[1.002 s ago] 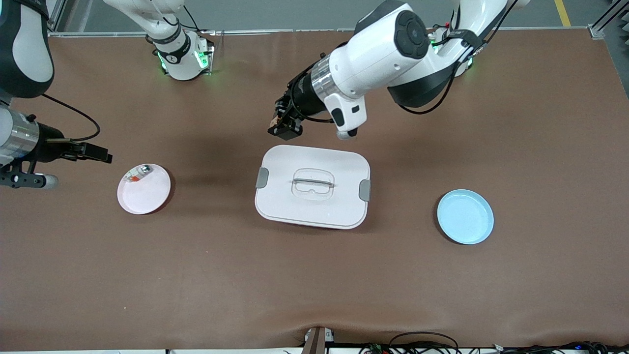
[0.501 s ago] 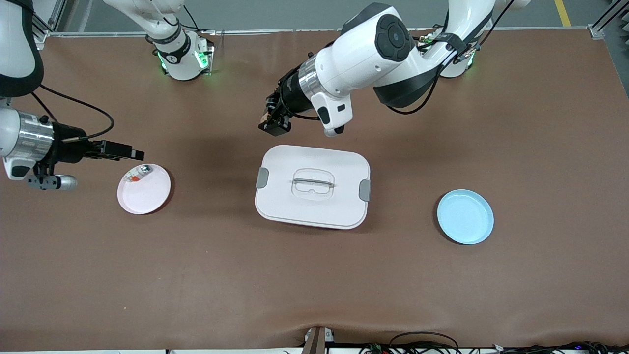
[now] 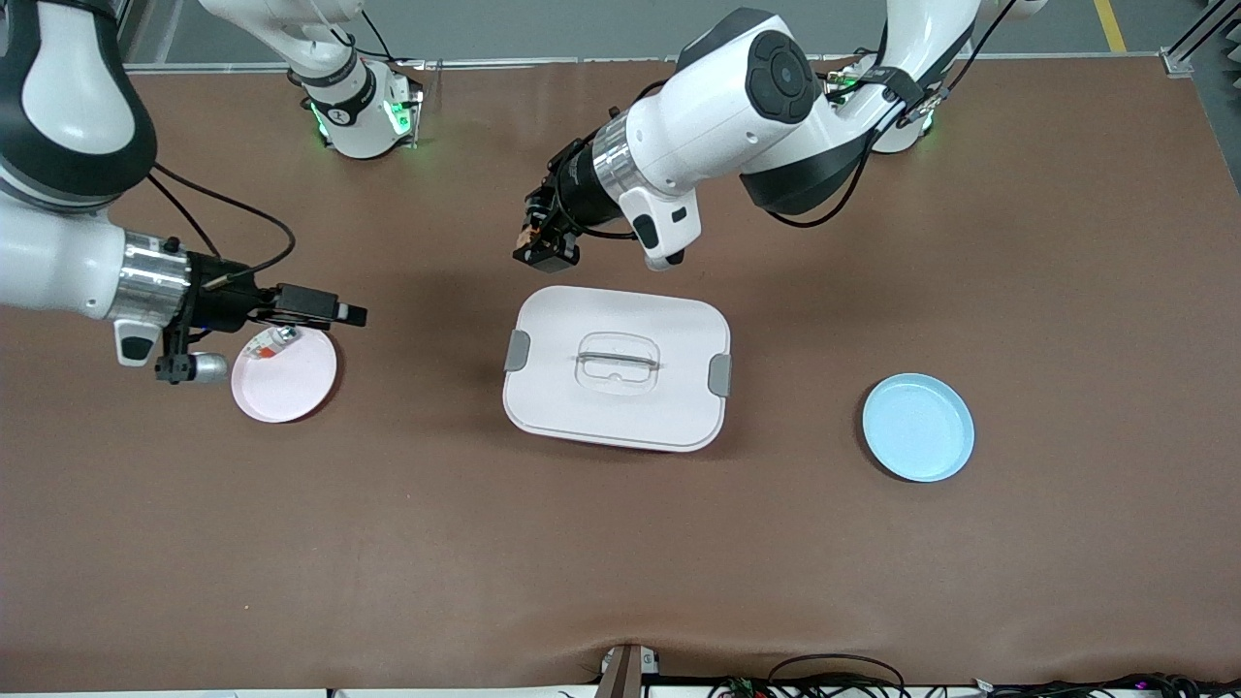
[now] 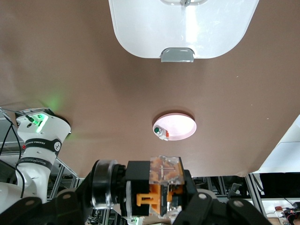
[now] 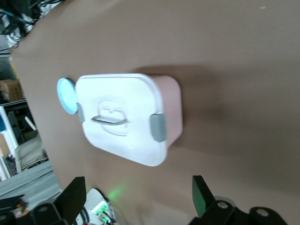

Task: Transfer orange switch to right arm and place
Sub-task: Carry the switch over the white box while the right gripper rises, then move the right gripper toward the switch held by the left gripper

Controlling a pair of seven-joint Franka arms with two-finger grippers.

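Note:
My left gripper (image 3: 539, 248) hangs over bare table just past the white box's edge on the robots' side and is shut on the orange switch (image 3: 525, 236). In the left wrist view the switch (image 4: 164, 170) shows an orange translucent face on a black body between the jaws of the left gripper (image 4: 161, 197). My right gripper (image 3: 349, 314) is open and empty, in the air over the rim of the pink plate (image 3: 291, 386), pointing toward the left gripper. In the right wrist view its two black fingertips (image 5: 74, 193) stand wide apart.
A white lidded box (image 3: 617, 366) with grey clips sits mid-table; it also shows in both wrist views (image 4: 183, 28) (image 5: 124, 117). The pink plate holds a small orange-and-silver piece (image 3: 274, 341). A blue plate (image 3: 918, 428) lies toward the left arm's end.
The right arm has swung in from the table's end to over the pink plate. The left gripper has shifted slightly toward the right arm's end with the switch.

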